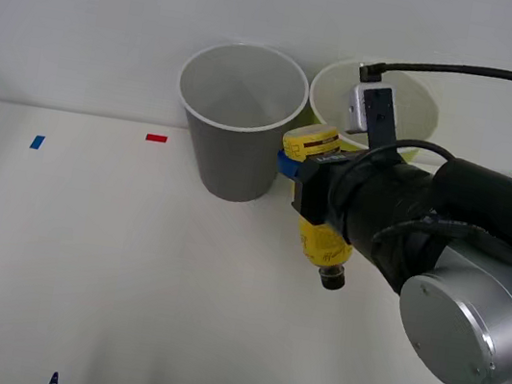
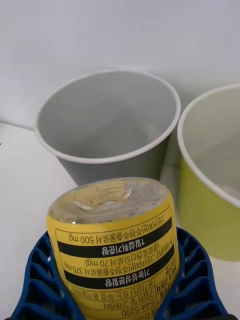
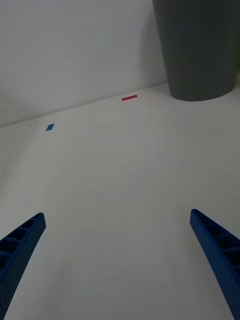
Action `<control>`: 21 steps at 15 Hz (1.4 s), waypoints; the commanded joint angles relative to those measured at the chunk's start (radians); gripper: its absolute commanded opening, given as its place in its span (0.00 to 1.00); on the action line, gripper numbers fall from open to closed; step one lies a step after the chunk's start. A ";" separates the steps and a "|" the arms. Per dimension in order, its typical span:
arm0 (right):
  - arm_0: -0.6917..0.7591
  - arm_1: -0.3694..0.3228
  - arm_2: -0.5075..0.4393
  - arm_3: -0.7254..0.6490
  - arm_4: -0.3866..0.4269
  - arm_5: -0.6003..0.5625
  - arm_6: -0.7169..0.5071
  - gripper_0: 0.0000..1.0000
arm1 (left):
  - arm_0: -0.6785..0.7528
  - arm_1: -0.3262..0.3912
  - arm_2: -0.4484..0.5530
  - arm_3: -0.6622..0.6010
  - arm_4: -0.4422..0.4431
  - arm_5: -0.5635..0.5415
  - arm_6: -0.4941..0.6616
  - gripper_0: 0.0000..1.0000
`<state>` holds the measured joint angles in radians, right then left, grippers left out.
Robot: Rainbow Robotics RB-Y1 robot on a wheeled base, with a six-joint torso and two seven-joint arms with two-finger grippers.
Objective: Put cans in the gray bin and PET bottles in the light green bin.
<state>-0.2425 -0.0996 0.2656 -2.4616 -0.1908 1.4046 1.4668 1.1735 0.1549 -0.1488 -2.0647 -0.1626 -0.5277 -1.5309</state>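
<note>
1. Clamped on the PET bottle, the right gripper pinches the yellow-labelled body between its blue ribbed fingers; the bottle hangs tilted, dark cap down and toward the robot, clear base up and toward the bins.
2. Spread wide with nothing between them, the left gripper has its blue fingers over bare white table, low at the near left.
3. Raised above the table, the bottle sits just in front of the gap between the gray bin and the light green bin; its base lies near both rims without touching either.
4. Both bins stand upright, side by side at the back wall, mouths open.
5. Left of the gray bin the table lies open, marked by a red tape strip and a blue tape strip.
6. Reaching in from the right, the right arm crosses in front of the light green bin, forearm roughly level, its wrist camera above the gripper.
</note>
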 commanded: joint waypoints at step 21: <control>-0.253 0.066 -0.296 -0.043 -0.159 -0.032 -0.103 0.00 | 0.000 0.000 0.000 0.000 0.000 0.000 0.000 0.99</control>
<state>-0.4963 -0.0296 -0.0047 -2.4993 -0.3226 1.3733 1.3563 1.1735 0.1549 -0.1488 -2.0647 -0.1626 -0.5277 -1.5309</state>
